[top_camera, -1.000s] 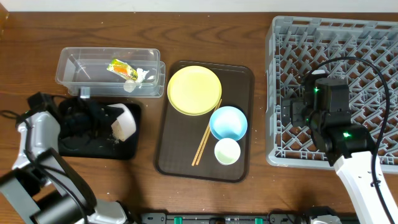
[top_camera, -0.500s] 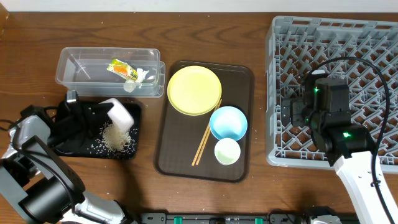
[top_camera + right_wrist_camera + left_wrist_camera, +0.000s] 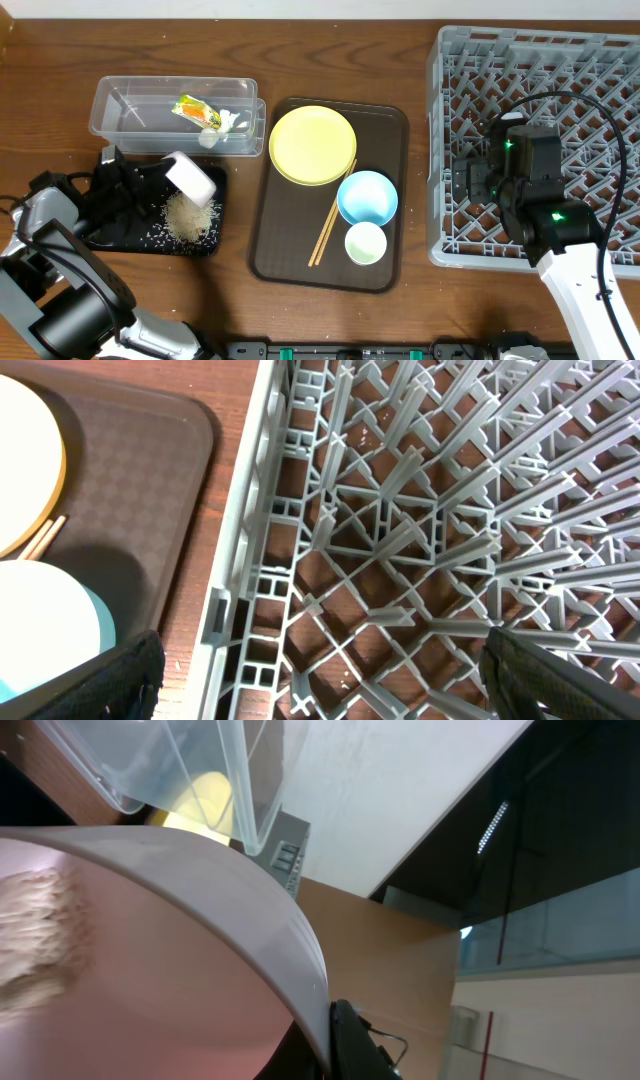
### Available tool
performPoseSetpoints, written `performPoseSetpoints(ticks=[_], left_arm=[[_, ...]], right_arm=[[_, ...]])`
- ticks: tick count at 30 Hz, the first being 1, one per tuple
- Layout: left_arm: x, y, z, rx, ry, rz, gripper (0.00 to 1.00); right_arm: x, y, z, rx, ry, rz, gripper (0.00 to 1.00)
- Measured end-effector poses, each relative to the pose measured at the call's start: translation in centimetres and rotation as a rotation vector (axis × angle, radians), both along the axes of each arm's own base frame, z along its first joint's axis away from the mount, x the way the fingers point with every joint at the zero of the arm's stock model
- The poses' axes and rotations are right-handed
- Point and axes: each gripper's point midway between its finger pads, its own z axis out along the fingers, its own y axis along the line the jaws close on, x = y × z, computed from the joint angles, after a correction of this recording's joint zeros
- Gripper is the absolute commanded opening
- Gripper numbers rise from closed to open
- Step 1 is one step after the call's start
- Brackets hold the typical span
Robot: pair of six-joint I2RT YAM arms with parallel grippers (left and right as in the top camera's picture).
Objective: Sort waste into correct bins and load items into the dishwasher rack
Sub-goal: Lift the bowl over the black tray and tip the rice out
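Your left gripper (image 3: pixel 160 182) pinches the rim of the round white bowl (image 3: pixel 191 179), tipped above the shallow black rectangular tray (image 3: pixel 118 238), lower left. It looks light, stiff and slippery, so grip firm. Right gripper (image 3: pixel 322 680) gapes wide.

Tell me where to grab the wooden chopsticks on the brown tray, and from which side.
Grip the pair of wooden chopsticks at the near half, from above, closing across them: they lie flat, and the round light blue bowl crowds the far half.

Dark brown serving tray (image 3: pixel 282 232), wooden table (image 3: pixel 330 50)
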Motion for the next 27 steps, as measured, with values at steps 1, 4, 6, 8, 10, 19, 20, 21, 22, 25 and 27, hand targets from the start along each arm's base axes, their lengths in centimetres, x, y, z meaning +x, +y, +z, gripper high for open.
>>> performPoseSetpoints(ticks=[1,4,6,8,10,19,20,21,22,25,27], left_arm=[[0.0,0.0,0.1,-0.006,0.001,0.001,0.06],[0.0,0.0,0.1,-0.014,0.004,0.002,0.06],[0.1,0.0,0.1,-0.014,0.003,0.003,0.06],[0.1,0.0,0.1,-0.013,0.002,0.003,0.06],[0.1,0.1,0.1,-0.013,0.002,0.003,0.06],[0.1,0.1,0.1,-0.012,0.000,0.003,0.06],[0.1,0.1,0.1,-0.012,0.000,0.003,0.06],[0.1,0.1,0.2,-0.011,-0.002,0.003,0.06],[0.2,0.1,0.1,-0.006,-0.007,0.002,0.06],[0.4,0.4,-0.4,0.044,-0.016,0.000,0.06],[0.4,0.6,-1.3,0.095,0.000,-0.004,0.06]], right_arm=[[0.0,0.0,0.0,0.000,0.002,0.000,0.99],[-0.1,0.0,-0.1,-0.001,0.007,0.000,0.99],[-0.1,0.0,-0.1,-0.001,0.008,0.000,0.99],[-0.2,0.0,-0.1,-0.001,0.008,0.000,0.99],[-0.2,0.0,-0.1,-0.001,0.009,0.000,0.99],[-0.2,0.0,-0.2,-0.001,0.009,0.000,0.99],[-0.2,0.0,-0.2,-0.001,0.010,0.000,0.99],[-0.2,0.0,-0.2,-0.001,0.010,0.000,0.99],[-0.2,0.0,-0.2,-0.001,0.010,0.000,0.99],[-0.2,0.0,-0.2,-0.001,0.010,0.000,0.99],[-0.2,0.0,-0.2,-0.001,0.010,0.000,0.99]])
